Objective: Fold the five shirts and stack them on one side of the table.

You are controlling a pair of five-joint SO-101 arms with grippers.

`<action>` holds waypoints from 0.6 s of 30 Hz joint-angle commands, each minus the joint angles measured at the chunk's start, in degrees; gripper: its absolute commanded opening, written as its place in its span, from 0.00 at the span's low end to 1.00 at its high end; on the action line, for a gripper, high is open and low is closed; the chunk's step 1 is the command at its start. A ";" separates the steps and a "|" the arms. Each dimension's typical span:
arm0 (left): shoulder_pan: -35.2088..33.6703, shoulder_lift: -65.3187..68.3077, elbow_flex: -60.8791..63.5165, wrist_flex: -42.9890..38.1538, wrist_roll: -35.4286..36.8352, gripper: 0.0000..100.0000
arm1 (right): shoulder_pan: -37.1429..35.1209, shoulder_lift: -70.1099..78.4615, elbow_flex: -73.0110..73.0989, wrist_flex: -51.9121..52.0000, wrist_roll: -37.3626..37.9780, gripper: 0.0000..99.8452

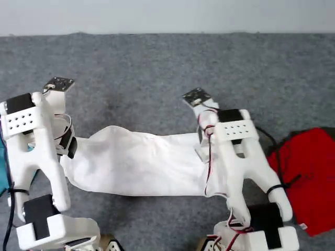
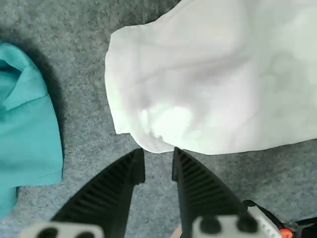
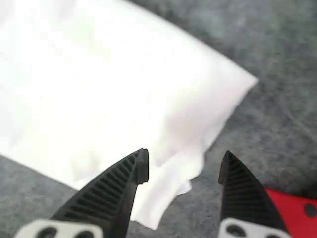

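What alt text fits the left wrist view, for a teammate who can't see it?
The left gripper, slightly parted and holding nothing, is poised just at the crumpled edge of a white shirt lying on the grey table. A teal shirt lies apart from the white one, off to one side.

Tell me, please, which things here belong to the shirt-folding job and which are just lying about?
Belongs to the job: white shirt; red shirt; teal shirt; left gripper; right gripper.
Not part of it: grey table covering; pale wall behind.
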 commanded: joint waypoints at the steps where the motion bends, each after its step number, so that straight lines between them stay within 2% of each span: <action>1: -0.26 -1.85 0.66 0.97 0.35 0.10 | -4.09 -0.48 -1.58 4.00 4.40 0.24; 8: -0.09 -1.85 1.36 0.97 0.35 0.10 | -9.98 -0.48 -1.58 7.69 5.89 0.24; 13: 0.00 -2.29 0.92 0.88 0.53 0.10 | -16.75 -0.48 -1.58 7.69 5.89 0.24; 18: -0.26 -2.37 0.92 0.62 0.62 0.10 | -21.14 0.04 -1.41 7.60 5.98 0.13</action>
